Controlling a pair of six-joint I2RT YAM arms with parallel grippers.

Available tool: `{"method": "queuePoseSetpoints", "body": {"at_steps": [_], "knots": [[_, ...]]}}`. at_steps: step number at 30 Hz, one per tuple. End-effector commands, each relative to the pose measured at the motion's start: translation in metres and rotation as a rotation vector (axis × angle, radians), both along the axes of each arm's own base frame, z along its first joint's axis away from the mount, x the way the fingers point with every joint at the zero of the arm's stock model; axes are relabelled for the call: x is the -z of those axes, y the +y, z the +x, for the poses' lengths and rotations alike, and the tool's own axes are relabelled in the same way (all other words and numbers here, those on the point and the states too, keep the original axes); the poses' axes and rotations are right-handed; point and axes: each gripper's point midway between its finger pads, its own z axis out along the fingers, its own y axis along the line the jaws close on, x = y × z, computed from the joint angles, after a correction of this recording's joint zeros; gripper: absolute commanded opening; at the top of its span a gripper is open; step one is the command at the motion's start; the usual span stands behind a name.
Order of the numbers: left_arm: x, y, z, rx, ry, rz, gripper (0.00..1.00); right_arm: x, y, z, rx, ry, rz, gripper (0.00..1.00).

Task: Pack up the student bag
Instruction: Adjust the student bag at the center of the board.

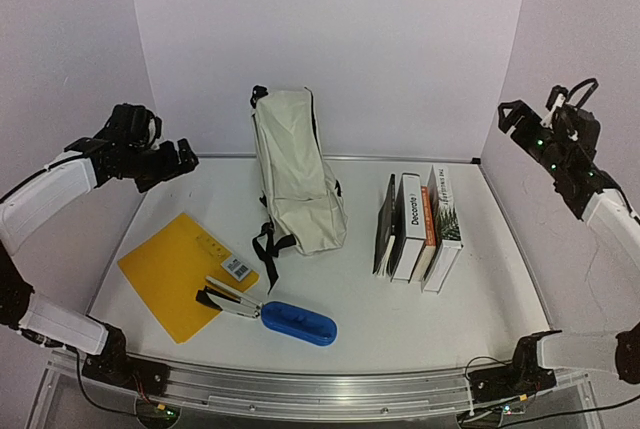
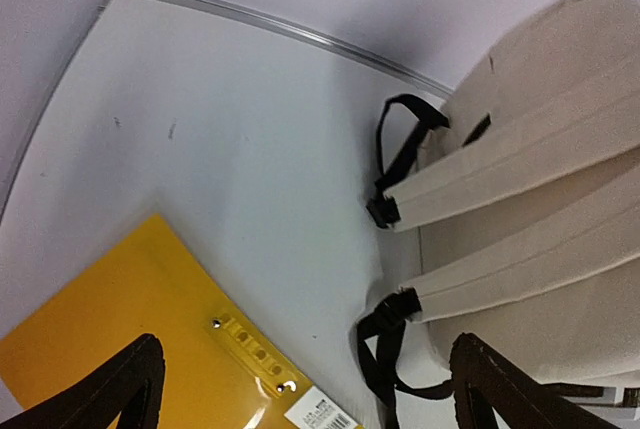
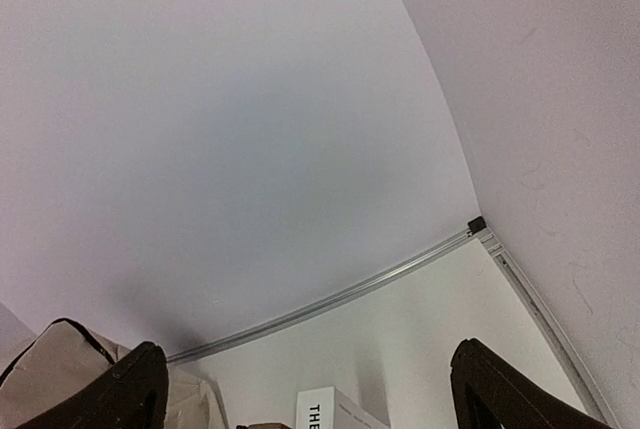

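Blue case (image 1: pixel 298 322), "Decorate" book (image 1: pixel 411 226), student bag (image 1: pixel 295 169)

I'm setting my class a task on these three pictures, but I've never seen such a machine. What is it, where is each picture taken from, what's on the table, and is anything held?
Two robot arms are bolted at the near edge of a table. The wide picture looks down from above and behind them; the other two come from a camera on each wrist, its dark fingers at the bottom corners. On the table are a cream backpack, a yellow folder, a blue case and a row of books. The left gripper and right gripper are open, raised, holding nothing.
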Motion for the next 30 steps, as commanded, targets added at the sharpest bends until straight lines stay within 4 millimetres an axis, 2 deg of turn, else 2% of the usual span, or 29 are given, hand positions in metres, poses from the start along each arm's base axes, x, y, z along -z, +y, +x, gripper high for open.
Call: {"method": "queuePoseSetpoints", "body": {"at_steps": [1, 3, 5, 9, 11, 14, 17, 20, 24, 26, 28, 30], "knots": [[-0.052, -0.097, 0.001, 0.312, -0.176, -0.135, 1.0, 0.011, 0.061, 0.003, -0.214, 0.094, -0.054, 0.97], [-0.064, -0.131, -0.012, 0.446, -0.232, -0.179, 1.0, 0.014, 0.085, 0.006, -0.273, 0.105, -0.067, 0.98], [-0.073, -0.157, -0.026, 0.544, -0.289, -0.197, 1.0, 0.016, 0.106, 0.008, -0.319, 0.114, -0.079, 0.98], [-0.08, -0.187, -0.048, 0.663, -0.336, -0.24, 1.0, 0.019, 0.122, 0.011, -0.346, 0.124, -0.076, 0.98], [-0.076, -0.193, -0.049, 0.67, -0.327, -0.253, 1.0, 0.019, 0.126, 0.011, -0.354, 0.124, -0.072, 0.98], [-0.065, -0.196, -0.04, 0.639, -0.299, -0.243, 1.0, 0.019, 0.133, 0.01, -0.375, 0.122, -0.073, 0.96], [-0.055, -0.195, -0.028, 0.594, -0.264, -0.203, 1.0, 0.017, 0.138, 0.009, -0.39, 0.118, -0.075, 0.88], [-0.058, -0.194, -0.019, 0.567, -0.267, -0.183, 0.96, 0.015, 0.141, 0.008, -0.398, 0.113, -0.077, 0.79], [-0.063, -0.203, -0.014, 0.594, -0.275, -0.192, 0.75, 0.017, 0.143, 0.009, -0.394, 0.115, -0.084, 0.76], [-0.065, -0.204, -0.011, 0.591, -0.267, -0.178, 0.58, 0.019, 0.145, 0.008, -0.399, 0.117, -0.089, 0.75], [-0.066, -0.2, -0.006, 0.57, -0.269, -0.147, 0.37, 0.018, 0.148, 0.007, -0.412, 0.114, -0.093, 0.75], [-0.07, -0.192, 0.0, 0.54, -0.284, -0.113, 0.24, 0.016, 0.161, 0.002, -0.471, 0.103, -0.115, 0.75]]}}
